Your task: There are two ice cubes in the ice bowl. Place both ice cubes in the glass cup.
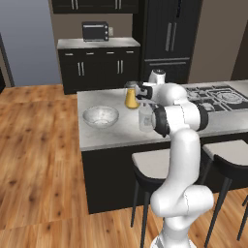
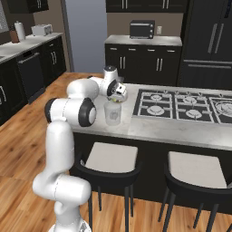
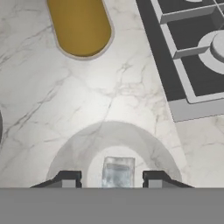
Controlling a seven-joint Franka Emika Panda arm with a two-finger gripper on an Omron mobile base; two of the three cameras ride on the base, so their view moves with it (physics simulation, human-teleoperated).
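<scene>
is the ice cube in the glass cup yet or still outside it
In it, apparently: the hand view shows the ice cube inside the glass cup rim, between the spread fingertips.

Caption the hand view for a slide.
Gripper open over the glass cup, an ice cube between its fingertips, jar and stove beyond.

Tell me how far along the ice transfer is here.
In hand: the gripper hangs over the glass cup, jaws apart, an ice cube between them inside the rim. Whether another cube sits in the cup or the ice bowl is unclear.
</scene>
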